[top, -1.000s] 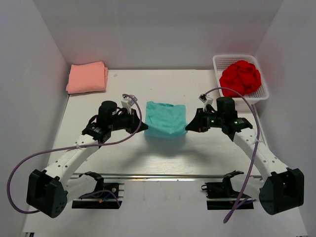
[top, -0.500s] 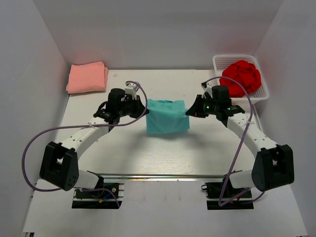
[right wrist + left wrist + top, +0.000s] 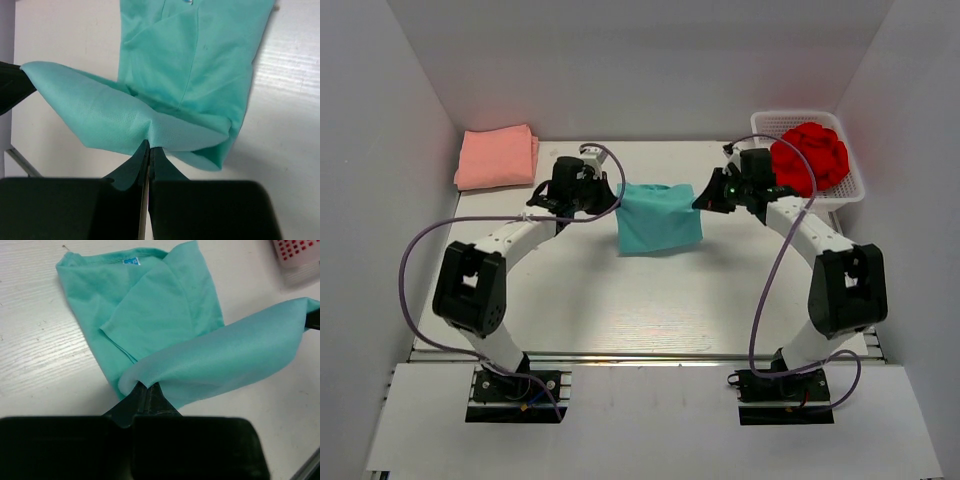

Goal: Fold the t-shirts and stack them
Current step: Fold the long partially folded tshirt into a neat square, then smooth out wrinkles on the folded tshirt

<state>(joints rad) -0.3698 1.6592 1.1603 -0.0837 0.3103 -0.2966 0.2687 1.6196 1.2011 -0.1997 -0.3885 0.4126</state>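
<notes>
The teal t-shirt (image 3: 658, 218) lies partly folded at the table's middle back. My left gripper (image 3: 614, 195) is shut on its left corner, and my right gripper (image 3: 700, 199) is shut on its right corner; together they hold one edge raised over the rest. The left wrist view shows the lifted teal flap (image 3: 220, 360) pinched at my left gripper (image 3: 148, 386). The right wrist view shows the flap (image 3: 100, 112) pinched at my right gripper (image 3: 149, 145). The salmon-pink t-shirt (image 3: 497, 157) lies folded at the back left. The bright red t-shirt (image 3: 808, 155) is bunched in the basket.
A white mesh basket (image 3: 856, 186) stands at the back right, close behind my right arm. White walls close in the table at the left, back and right. Purple cables loop from both arms.
Both grippers have moved toward the back of the table, carrying the teal shirt's held edge over the part that lies flat. The pink and red shirts have not moved.
</notes>
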